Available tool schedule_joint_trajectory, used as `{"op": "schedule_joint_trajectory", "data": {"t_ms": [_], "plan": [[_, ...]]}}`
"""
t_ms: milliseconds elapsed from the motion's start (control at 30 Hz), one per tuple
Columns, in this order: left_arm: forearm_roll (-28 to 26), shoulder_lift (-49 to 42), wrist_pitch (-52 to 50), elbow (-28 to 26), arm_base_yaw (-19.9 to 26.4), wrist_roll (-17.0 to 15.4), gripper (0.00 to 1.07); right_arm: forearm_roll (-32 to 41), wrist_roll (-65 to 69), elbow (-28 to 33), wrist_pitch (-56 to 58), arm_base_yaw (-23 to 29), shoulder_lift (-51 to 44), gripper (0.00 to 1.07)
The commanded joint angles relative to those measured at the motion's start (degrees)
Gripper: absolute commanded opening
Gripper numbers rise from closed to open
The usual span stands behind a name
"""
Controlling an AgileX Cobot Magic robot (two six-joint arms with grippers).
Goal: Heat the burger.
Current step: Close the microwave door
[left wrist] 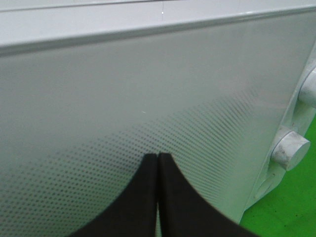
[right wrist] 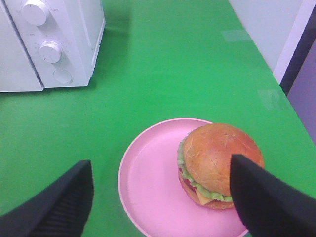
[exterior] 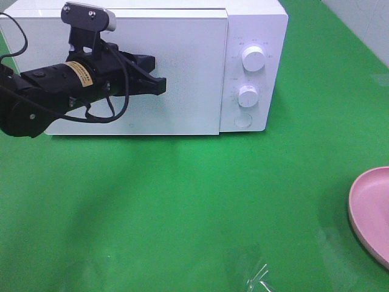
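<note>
Nearest the high camera, bare green desk (exterior: 182, 213) is seen, with only the rim of the pink plate (exterior: 372, 210) cut off at the right edge of that view.

In the right wrist view, the right gripper (right wrist: 160, 197) is held wide open above the plate (right wrist: 148, 182) — nothing is grasped. One dark finger (right wrist: 54, 207) is seen off the plate over the desk (right wrist: 173, 74), the other overlaps the burger (right wrist: 217, 160) in the picture; contact cannot be confirmed. The burger is placed on the plate, off-centre, toward the side away from the microwave. Golden bun on top, green lettuce, a yellow cheese edge and a bit of red are visible below it.

Further back, the white microwave (exterior: 182, 61) is positioned at the far side of the desk, door closed. Two round knobs — upper knob (exterior: 253, 58) and lower knob (exterior: 248, 96) — and a round button (exterior: 243, 120) are located on its right panel.

The left gripper (exterior: 159, 85) is held in front of the door (left wrist: 148, 98), its fingers (left wrist: 175, 197) clenched together with nothing between them. In the left wrist view the tips are pointed at the dotted door glass, very near it; touching cannot be determined.
</note>
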Motion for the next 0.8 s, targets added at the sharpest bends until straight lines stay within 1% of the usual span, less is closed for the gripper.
{"op": "schedule_joint_trajectory", "data": {"t_ms": [33,67,267,400,433,467,533,567,600,633,667,700,733,767,800], "plan": [[-6.5,1.8,-1.0,-4.0,1.1,-0.8,0.00,0.1,-0.7,0.1,-0.7,-0.2,-1.5,0.76],[-6.6,2.8,-1.0,-5.3,1.1,-0.8,0.00,0.1,-0.7,0.1,-0.7,-0.2,-1.5,0.76],[-7.0,4.1,-1.0,-7.0,1.1,-0.9,0.00,0.1,-0.7,0.1,-0.7,-0.2,-1.5,0.76],[-6.2,2.8,0.9,-6.0,0.6,-1.7,0.00,0.1,-0.7,0.1,-0.7,-0.2,-1.5,0.76],[-6.1,1.4,3.7,-5.2,0.3,-1.7,0.00,0.1,-0.7,0.1,-0.7,-0.2,-1.5,0.76],[-6.1,1.4,3.7,-5.2,0.3,-1.7,0.00,0.1,-0.7,0.1,-0.7,-0.2,-1.5,0.76],[-5.8,-1.4,9.5,-3.2,-0.3,-1.7,0.00,0.1,-0.7,0.1,-0.7,-0.2,-1.5,0.76],[-5.8,-1.4,9.5,-3.2,-0.3,-1.7,0.00,0.1,-0.7,0.1,-0.7,-0.2,-1.5,0.76],[-5.8,-3.4,13.8,-2.0,-0.9,-1.7,0.00,0.1,-0.7,0.1,-0.7,-0.2,-1.5,0.76],[-5.8,-3.4,13.8,-2.0,-0.9,-1.7,0.00,0.1,-0.7,0.1,-0.7,-0.2,-1.5,0.76],[-5.8,-5.3,20.5,-1.4,-1.6,-1.9,0.06,0.1,-0.7,0.1,-0.7,-0.2,-1.5,0.76],[-5.8,-5.3,20.5,-1.4,-1.6,-1.9,0.06,0.1,-0.7,0.1,-0.7,-0.2,-1.5,0.76],[-5.8,-6.5,27.8,-1.4,-2.1,-1.9,0.22,0.1,-0.7,0.1,-0.7,-0.2,-1.5,0.75],[-5.8,-6.5,27.8,-1.4,-2.1,-1.9,0.22,0.1,-0.7,0.1,-0.7,-0.2,-1.5,0.75],[-5.8,-7.8,34.8,-1.4,-2.7,-2.1,0.49,0.1,-0.7,0.1,-0.7,-0.2,-1.5,0.75]]}}
